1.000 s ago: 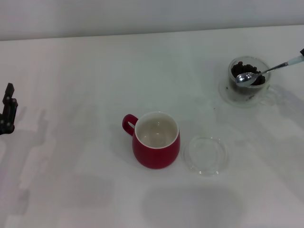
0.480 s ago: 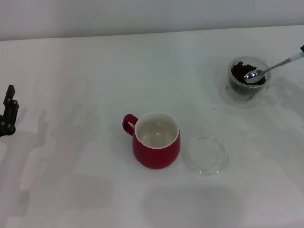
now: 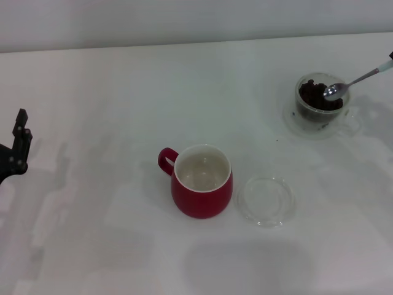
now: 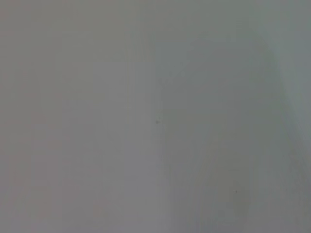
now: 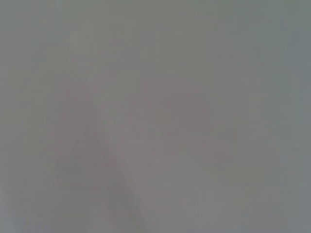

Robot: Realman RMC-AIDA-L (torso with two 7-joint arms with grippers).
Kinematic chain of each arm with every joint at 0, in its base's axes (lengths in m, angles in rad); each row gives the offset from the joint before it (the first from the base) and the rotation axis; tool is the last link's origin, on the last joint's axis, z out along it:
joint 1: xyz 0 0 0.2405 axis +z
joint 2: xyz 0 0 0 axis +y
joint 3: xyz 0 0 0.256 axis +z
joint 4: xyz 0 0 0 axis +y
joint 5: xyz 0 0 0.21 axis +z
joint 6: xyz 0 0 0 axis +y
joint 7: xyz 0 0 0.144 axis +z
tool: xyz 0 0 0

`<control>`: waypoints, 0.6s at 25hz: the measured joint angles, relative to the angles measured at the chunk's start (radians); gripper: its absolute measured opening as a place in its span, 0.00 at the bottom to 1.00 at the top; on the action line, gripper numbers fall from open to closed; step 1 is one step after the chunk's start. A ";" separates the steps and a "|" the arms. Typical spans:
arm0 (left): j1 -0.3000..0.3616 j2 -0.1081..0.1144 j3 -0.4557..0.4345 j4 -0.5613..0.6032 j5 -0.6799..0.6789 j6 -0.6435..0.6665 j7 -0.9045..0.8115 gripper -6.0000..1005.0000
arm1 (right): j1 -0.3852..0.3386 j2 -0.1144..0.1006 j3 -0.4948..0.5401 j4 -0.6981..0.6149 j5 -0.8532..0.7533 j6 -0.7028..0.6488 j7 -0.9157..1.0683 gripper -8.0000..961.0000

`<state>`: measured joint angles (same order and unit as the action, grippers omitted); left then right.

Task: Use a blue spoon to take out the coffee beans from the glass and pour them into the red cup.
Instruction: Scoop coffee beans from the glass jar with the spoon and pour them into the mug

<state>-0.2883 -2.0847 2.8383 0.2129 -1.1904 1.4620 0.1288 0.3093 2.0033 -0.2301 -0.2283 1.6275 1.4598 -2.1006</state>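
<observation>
right gripper sits off the head view's right edge, its grip unseen, carrying the blue spoon (image 3: 356, 81) whose stem slants down-left to the bowl over the coffee beans (image 3: 314, 95) in the glass (image 3: 319, 101), red cup (image 3: 202, 181) well left and nearer, left gripper (image 3: 17, 147) parked far left.

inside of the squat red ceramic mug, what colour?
White, with nothing in it; the red ceramic mug shows best in the head view.
</observation>
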 joint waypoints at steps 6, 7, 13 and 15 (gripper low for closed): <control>0.002 0.000 0.001 0.000 0.000 0.000 0.000 0.49 | -0.002 0.000 -0.008 -0.009 -0.007 -0.001 -0.069 0.16; 0.003 0.000 0.001 0.000 0.000 0.000 0.000 0.49 | -0.001 0.000 -0.010 -0.005 -0.010 -0.002 -0.082 0.16; 0.007 -0.001 0.001 0.004 0.000 0.000 0.000 0.49 | 0.002 0.003 -0.033 0.011 -0.015 -0.016 -0.104 0.16; 0.007 -0.001 0.001 0.004 0.000 0.000 0.000 0.49 | 0.002 0.003 -0.037 0.017 -0.016 -0.017 -0.110 0.16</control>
<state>-0.2817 -2.0857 2.8393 0.2171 -1.1903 1.4617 0.1288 0.3114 2.0062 -0.2675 -0.2113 1.6115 1.4429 -2.2109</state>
